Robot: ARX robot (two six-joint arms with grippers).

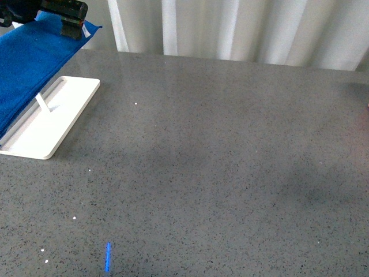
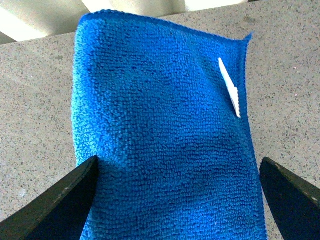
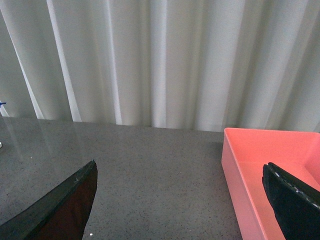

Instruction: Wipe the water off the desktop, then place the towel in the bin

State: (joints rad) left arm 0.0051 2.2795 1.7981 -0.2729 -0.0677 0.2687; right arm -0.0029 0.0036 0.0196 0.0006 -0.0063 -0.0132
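The blue fluffy towel (image 1: 29,63) lies at the far left of the dark-grey speckled desktop (image 1: 219,161), its right side along the white tray (image 1: 55,124). My left gripper (image 1: 66,17) hovers over the towel's far end. In the left wrist view it is open (image 2: 177,200), with the towel (image 2: 160,135) and its white tag (image 2: 231,95) between and beyond the fingers (image 2: 60,205). My right gripper (image 3: 180,200) is open and empty above the desktop (image 3: 160,175), beside the pink bin (image 3: 270,170). I cannot make out any water.
A white pleated curtain (image 1: 242,29) hangs behind the desk's far edge. A short blue streak (image 1: 108,257) and a few white flecks lie near the front left. A small upright white piece (image 1: 43,104) stands on the tray.
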